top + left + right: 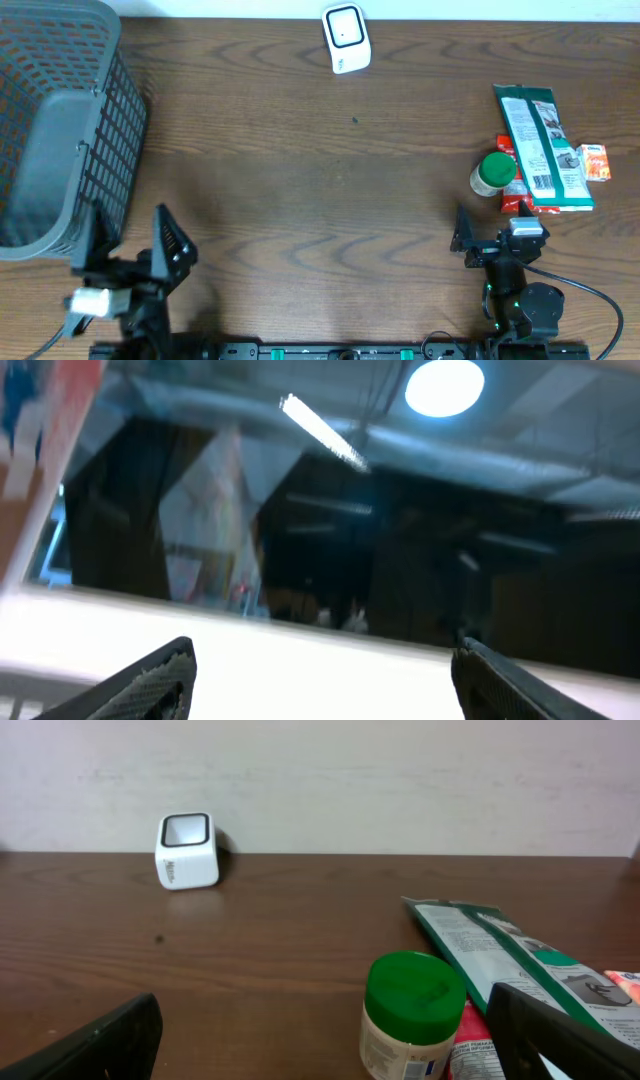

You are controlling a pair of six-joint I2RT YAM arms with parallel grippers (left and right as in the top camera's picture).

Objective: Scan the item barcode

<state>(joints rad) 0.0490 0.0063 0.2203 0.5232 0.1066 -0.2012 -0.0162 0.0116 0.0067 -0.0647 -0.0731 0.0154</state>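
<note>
A white barcode scanner (345,38) (187,851) stands at the table's far edge. On the right lies a cluster of items: a jar with a green lid (493,172) (412,1015), a long green and white packet (543,148) (500,955), a red packet (515,202) (480,1048) and a small orange packet (596,162). My right gripper (495,240) (330,1045) hangs open just in front of the jar, touching nothing. My left gripper (135,245) (320,680) is open and empty at the near left, its camera tilted up at ceiling lights.
A grey mesh basket (60,130) fills the far left corner, right behind the left arm. Dark wooden tabletop (320,180) stretches between the two arms and the scanner. A pale wall (400,780) rises behind the table.
</note>
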